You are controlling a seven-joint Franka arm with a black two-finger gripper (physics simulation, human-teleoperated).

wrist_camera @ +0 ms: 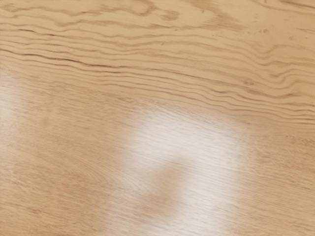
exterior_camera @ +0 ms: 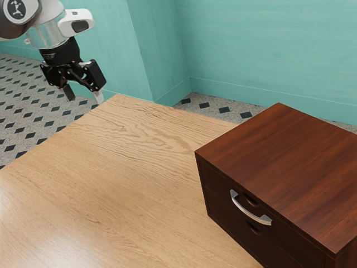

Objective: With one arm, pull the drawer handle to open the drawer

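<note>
Bright, even light filled the exterior view, and the teal walls [exterior_camera: 251, 44] came up flat and evenly lit. The table [exterior_camera: 111, 167] carried a pale sheen toward its near corner at the exterior view's left. The cabinet [exterior_camera: 290, 151] caught the light on its top, a soft reddish gloss, while the drawer front [exterior_camera: 223, 187] sat darker, in shade. The handle [exterior_camera: 249, 209] gave off 1 thin silver glint along its curve. In the wrist view, glare: 1 broad whitish patch [wrist_camera: 197, 142] washed out the wood grain, soft at its edges, with a dimmer brown blot [wrist_camera: 167, 182] inside it. A 2nd, fainter pale wash [wrist_camera: 7, 103] lay well apart from it.
</note>
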